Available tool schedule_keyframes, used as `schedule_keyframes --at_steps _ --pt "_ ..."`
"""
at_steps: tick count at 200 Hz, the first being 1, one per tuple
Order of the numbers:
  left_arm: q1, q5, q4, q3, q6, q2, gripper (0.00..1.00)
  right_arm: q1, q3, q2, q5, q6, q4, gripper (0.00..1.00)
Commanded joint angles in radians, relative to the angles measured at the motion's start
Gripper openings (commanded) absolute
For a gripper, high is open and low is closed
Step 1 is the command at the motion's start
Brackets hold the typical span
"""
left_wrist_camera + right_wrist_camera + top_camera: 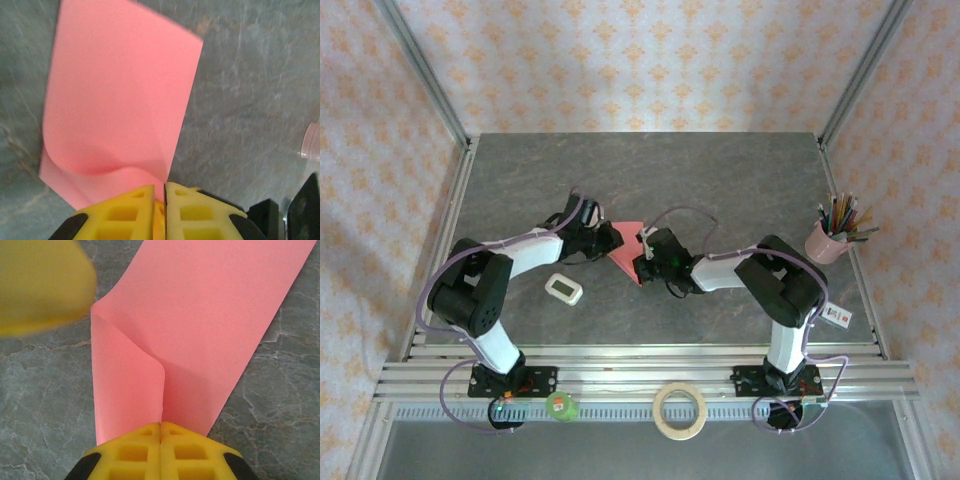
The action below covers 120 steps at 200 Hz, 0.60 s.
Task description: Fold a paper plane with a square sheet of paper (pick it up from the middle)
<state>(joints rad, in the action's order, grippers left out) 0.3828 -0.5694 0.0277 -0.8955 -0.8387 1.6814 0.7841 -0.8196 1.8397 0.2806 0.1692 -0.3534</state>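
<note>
While clamping the square sheet of paper (626, 245) above the table (740, 180) centre with left gripper (160, 197) still closing and right gripper (161, 432) pinched shut on it, hold tension even, align edges before creasing.

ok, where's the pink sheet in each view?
Top external: pink sheet mid-table, just left of frame centre.
Left wrist: sheet upper left and centre, curled at the bottom.
Right wrist: sheet centre to top right, flap folded over lower left.
Shared landmark: grey marbled table under it.
</note>
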Motion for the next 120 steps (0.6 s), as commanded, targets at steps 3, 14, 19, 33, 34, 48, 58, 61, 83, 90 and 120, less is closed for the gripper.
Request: schedule_keyframes --at_steps 3,14,19,33,34,48,58,61,83,90,120 --pt "0.014 0.015 -0.062 0.029 -0.039 -0.016 0.11 -0.008 -0.009 0.036 -0.017 0.008 0.076 0.07" --pt "0.02 0.038 -0.067 0.039 -0.042 -0.017 0.09 -0.008 -0.007 0.035 -0.018 0.007 0.075 0.07" --pt "0.022 0.042 -0.069 0.041 -0.045 -0.016 0.09 -0.008 -0.007 0.036 -0.018 0.007 0.075 0.07" --pt "0.029 0.048 -0.065 0.04 -0.043 -0.006 0.09 -0.008 -0.006 0.034 -0.024 0.008 0.074 0.07" --pt "0.029 0.049 -0.065 0.039 -0.043 -0.006 0.09 -0.008 -0.006 0.035 -0.024 0.008 0.075 0.07" --pt "0.032 0.051 -0.069 0.041 -0.046 0.005 0.08 -0.008 -0.006 0.035 -0.027 0.007 0.076 0.07" --pt "0.033 0.049 -0.073 0.042 -0.048 0.012 0.08 -0.008 -0.006 0.035 -0.029 0.005 0.077 0.07" --pt "0.034 0.05 -0.074 0.042 -0.049 0.014 0.08 -0.008 -0.006 0.035 -0.029 0.005 0.077 0.07" --pt "0.036 0.044 -0.084 0.046 -0.052 0.028 0.08 -0.008 -0.007 0.037 -0.029 0.005 0.077 0.07" --pt "0.036 0.039 -0.086 0.047 -0.052 0.034 0.08 -0.008 -0.008 0.039 -0.028 0.007 0.078 0.07" --pt "0.037 0.033 -0.091 0.054 -0.05 0.056 0.08 -0.008 -0.013 0.04 -0.032 0.004 0.084 0.07"
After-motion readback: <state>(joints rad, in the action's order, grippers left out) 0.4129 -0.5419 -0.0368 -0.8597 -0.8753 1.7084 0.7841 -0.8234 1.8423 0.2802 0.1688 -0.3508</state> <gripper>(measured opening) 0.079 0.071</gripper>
